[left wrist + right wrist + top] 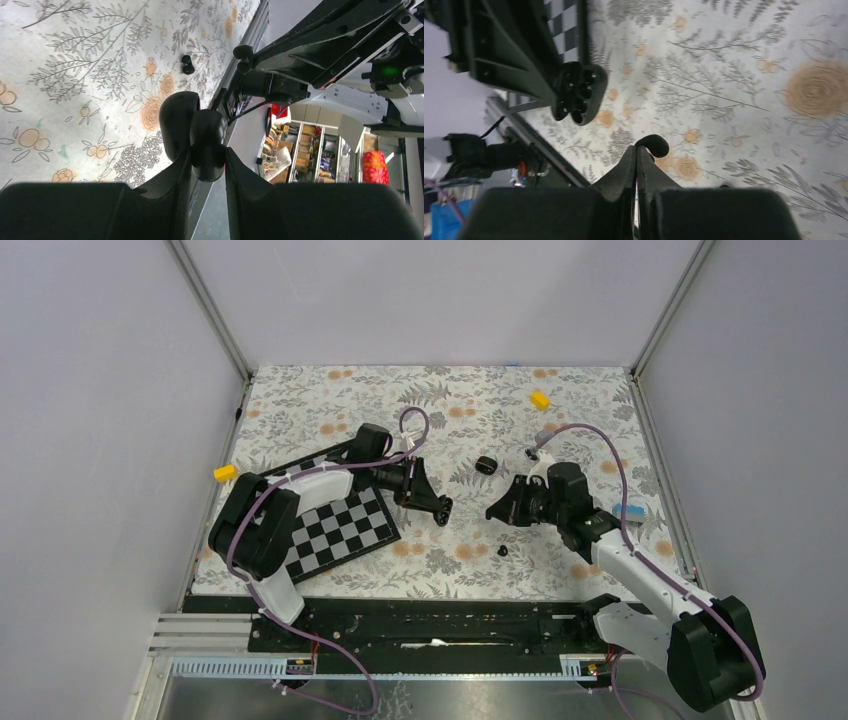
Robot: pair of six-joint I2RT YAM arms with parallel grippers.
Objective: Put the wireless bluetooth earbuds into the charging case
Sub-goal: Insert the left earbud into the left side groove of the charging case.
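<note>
We see the left gripper clamped on the small black pebble-shaped plastic charging case, which hangs above the floral-patterned table cover with its lid swung open. We judge it is held this way to turn the open face and its dark sockets toward the other arm. From the right wrist view, the sockets sit at about 10 o'clock of the right gripper, near it but apart.

That gripper's fingers are pressed together. A tiny black rounded earbud appears pinched at their very tips, poking out toward 1 o'clock. We take this for a tip hold that leaves the bud's body free to enter a socket.

In the top view the case hangs at 9 o'clock of the right gripper. A second tiny black earbud lies loose on the cover at 6 o'clock of it, left for afterwards, we think. A black-and-white checkered board lies under the left arm.

We can read no brand, label or writing on the case, the buds or the arms. The cluttered shelves beyond the table hold boxes and packaged goods.
</note>
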